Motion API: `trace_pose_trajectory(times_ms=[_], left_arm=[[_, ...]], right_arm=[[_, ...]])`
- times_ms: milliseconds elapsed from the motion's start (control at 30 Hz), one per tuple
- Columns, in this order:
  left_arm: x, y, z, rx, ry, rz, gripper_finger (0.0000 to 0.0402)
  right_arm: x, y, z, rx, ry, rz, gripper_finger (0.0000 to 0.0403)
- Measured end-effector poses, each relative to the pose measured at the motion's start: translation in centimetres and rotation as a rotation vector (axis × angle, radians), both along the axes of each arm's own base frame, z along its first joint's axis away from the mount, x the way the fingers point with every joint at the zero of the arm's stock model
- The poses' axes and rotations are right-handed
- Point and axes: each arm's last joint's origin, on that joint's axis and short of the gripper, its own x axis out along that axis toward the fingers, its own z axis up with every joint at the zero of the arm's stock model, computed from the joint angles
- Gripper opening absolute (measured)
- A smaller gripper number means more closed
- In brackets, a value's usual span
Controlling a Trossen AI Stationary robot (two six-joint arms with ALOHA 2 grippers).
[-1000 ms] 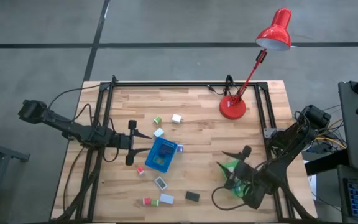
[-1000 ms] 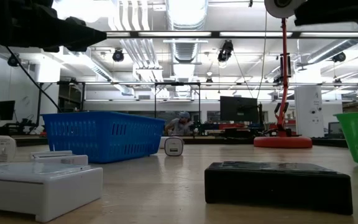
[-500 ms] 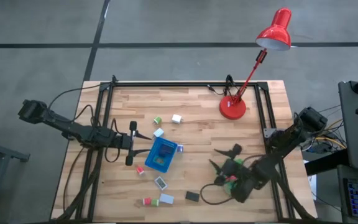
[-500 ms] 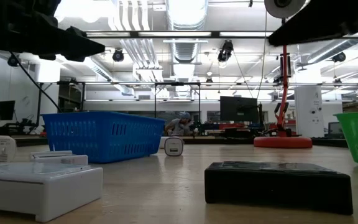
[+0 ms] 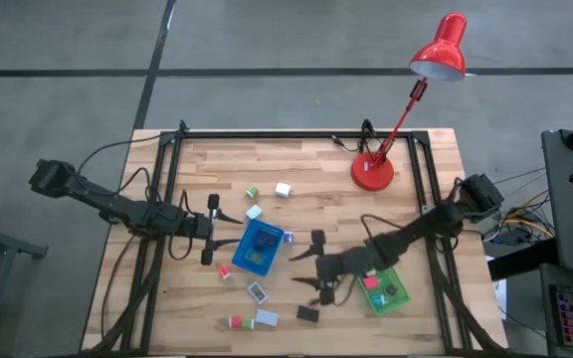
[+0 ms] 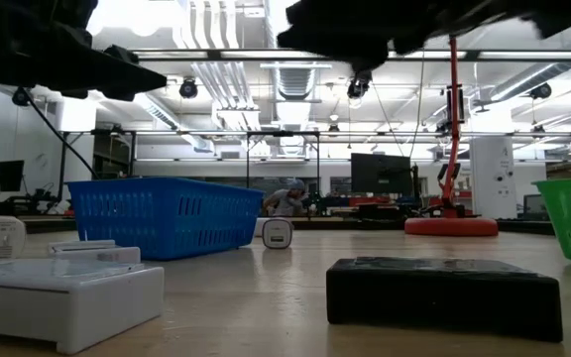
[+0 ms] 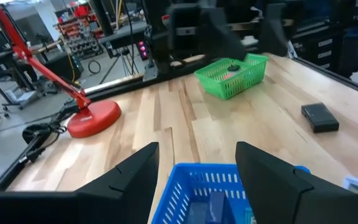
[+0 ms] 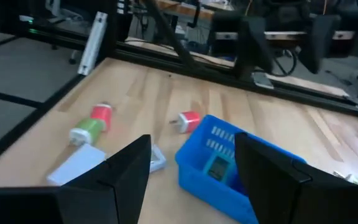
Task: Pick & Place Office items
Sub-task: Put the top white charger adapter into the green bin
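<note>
The right hand [image 5: 309,267] has swung away from the green tray [image 5: 386,289] at the counter's [image 5: 316,164] near right and now reaches out over the middle, between that tray and the blue tray [image 5: 258,248]. A second ago it hung over the green tray; half a second ago it was partway across. Its fingers are spread and hold nothing, as its own wrist view shows: two dark fingers with the blue tray visible in the gap between them. This suggests a drop into the green tray is done and the arm is heading for the next pick.

The office items lie scattered. A black block [image 5: 307,314] rests just beneath and nearest the right hand. A white box [image 5: 266,318] sits beside a red and green piece [image 5: 239,321] near the front edge, with a small framed white piece [image 5: 257,291] and a red item [image 5: 224,270] just by the blue tray. Further back are a white cube [image 5: 283,189], a green piece [image 5: 252,192] and a pale blue one [image 5: 254,212]. Each tray already holds something.

The left hand [image 5: 212,229] has stayed put beside the blue tray, fingers apart and empty.

One of the small items by the blue tray looks the likeliest next target.
</note>
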Motion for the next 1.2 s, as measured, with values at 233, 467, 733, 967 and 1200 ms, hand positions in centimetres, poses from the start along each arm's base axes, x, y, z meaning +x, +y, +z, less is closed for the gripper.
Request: trace_pose_trajectory(times_ms=[233,467,733,967,1200], left_arm=[[-0.1,0.0,-0.4,-0.028,0.040,0.007,0.0220],[-0.2,0.0,-0.7,-0.052,0.076,0.016,0.0220],[0.4,0.1,0.9,-0.055,0.190,0.124,0.0216],[1.5,0.0,3.7,0.001,0.239,0.127,0.0196],[3.8,0.6,4.0,0.085,0.347,0.186,0.0180]], right_arm=[[1.2,-3.2,0.0,-0.044,0.002,-0.013,0.0226],[1.6,-5.6,-0.1,-0.049,-0.036,0.005,0.0226],[0.8,-8.0,-0.5,-0.054,-0.099,0.016,0.0226],[-0.9,-10.4,-0.6,-0.038,-0.089,-0.008,0.0226],[-3.0,-11.5,-0.4,-0.027,-0.093,-0.036,0.0226]])
